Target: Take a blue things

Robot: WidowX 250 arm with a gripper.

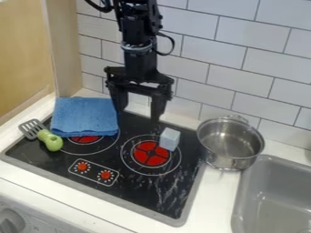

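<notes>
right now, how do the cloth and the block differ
The cloth is deep blue; the block is pale blue. The cloth is flat and wide, the block a small cube. The cloth partly covers one burner; the block sits at another's edge. Both are on the stove.

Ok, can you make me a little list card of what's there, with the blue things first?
blue things: folded blue cloth, pale blue block
left red burner: partly under the cloth
right red burner: block at its edge
tool: slotted spatula with green handle
pot: shiny metal, beside black stove and gray sink
gripper: black, fingers apart, holding nothing
</notes>
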